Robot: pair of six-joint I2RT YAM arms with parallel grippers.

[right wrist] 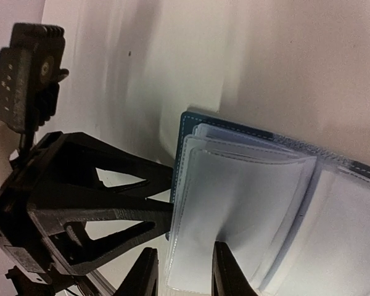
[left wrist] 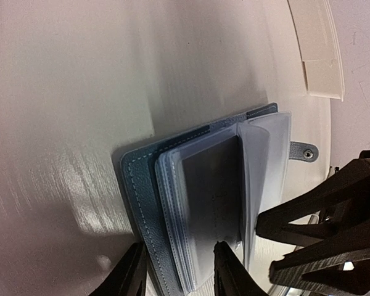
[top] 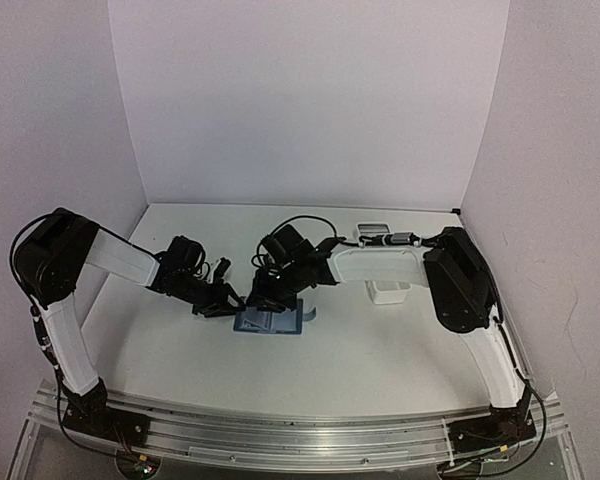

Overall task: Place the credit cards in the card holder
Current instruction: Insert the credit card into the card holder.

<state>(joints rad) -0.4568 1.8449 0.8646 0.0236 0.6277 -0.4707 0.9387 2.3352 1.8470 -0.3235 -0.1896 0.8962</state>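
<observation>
The card holder [top: 280,322] lies open on the white table; its dark-blue cover [left wrist: 139,179] and pale pocket pages [right wrist: 246,197] show, with the snap tab [left wrist: 303,152] at its right edge. A dark rectangle [left wrist: 213,191] shows through one pocket; I cannot tell whether it is a card. No loose credit cards are in view. My left gripper [top: 223,298] is part open at the holder's left edge. My right gripper [top: 260,300] is part open at the raised pocket pages [right wrist: 185,246], one finger denting them.
A long white tray [top: 388,291] stands right of the holder, partly behind my right arm, and shows at the top right of the left wrist view [left wrist: 320,49]. White walls enclose the table on three sides.
</observation>
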